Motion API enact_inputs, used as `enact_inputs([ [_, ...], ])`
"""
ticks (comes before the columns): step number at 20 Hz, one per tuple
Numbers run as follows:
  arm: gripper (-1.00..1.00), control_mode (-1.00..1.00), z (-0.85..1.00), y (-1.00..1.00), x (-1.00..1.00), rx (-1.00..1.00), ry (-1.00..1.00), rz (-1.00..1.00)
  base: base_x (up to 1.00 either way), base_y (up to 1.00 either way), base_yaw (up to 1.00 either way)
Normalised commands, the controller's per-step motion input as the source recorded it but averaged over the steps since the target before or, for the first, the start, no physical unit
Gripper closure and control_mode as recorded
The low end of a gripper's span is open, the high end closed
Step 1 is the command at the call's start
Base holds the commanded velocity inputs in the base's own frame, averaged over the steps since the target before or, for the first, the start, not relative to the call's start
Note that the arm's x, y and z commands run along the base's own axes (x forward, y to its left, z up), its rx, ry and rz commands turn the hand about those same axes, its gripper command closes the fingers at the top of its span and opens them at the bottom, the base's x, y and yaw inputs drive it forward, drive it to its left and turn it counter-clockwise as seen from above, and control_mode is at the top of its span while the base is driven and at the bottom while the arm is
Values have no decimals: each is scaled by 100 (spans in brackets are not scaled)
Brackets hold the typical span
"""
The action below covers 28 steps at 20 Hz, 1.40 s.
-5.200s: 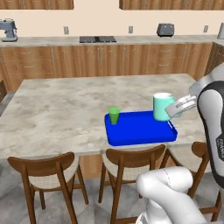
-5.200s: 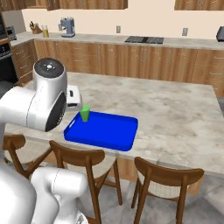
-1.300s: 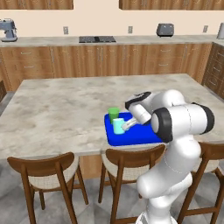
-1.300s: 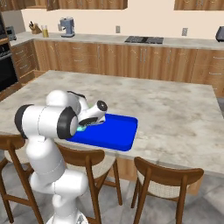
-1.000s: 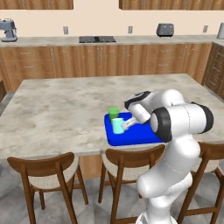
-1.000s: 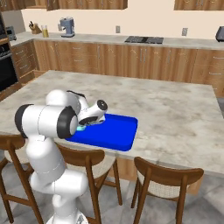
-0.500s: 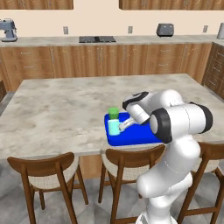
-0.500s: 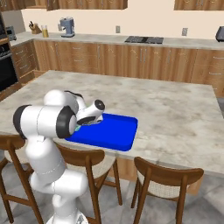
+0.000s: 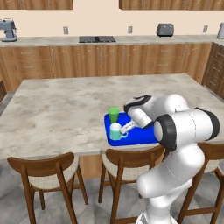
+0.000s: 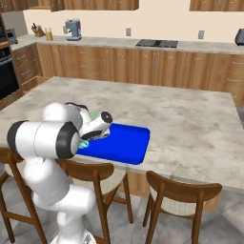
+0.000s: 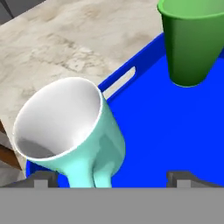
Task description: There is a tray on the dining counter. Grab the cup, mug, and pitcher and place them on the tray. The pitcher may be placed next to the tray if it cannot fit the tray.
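The blue tray (image 9: 139,136) lies near the front edge of the dining counter (image 9: 57,109). The green cup (image 9: 113,115) stands upright in the tray's far left corner. The teal mug (image 9: 115,131) sits in the tray's near left corner, just in front of the cup, with its white inside (image 11: 57,118) showing. My gripper (image 9: 125,128) is right beside the mug, on the handle side. Its fingertips (image 11: 41,178) are spread wide on either side of the mug's handle (image 11: 94,173), so it is open. The pitcher is out of view.
Wooden chairs (image 9: 48,168) stand along the counter's near edge, under the tray and my arm. Bare marble (image 10: 190,124) stretches right of and behind the tray (image 10: 125,143). A wall counter (image 9: 100,41) with cooktop, toaster and coffee machine runs along the back.
Five seconds ago the mug hung high at the tray's right end. Over the last second the hand has sunk slightly with it, down to the tray's near left corner by the cup.
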Motion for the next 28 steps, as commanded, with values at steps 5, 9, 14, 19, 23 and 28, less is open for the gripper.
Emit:
enact_inputs([
  [5,-100,-100,1,1,-19,0,0,0,0,0,0],
  [9,-100,-100,41,0,-8,0,-1,0,0,0,0],
  [14,-100,-100,71,0,-27,0,0,0,0,0,0],
  [19,-100,-100,64,0,-48,0,0,-3,0,0,0],
  [23,-100,-100,66,-10,-46,0,3,-12,0,0,0],
  [28,-100,-100,49,-4,-45,-3,0,-20,0,0,0],
])
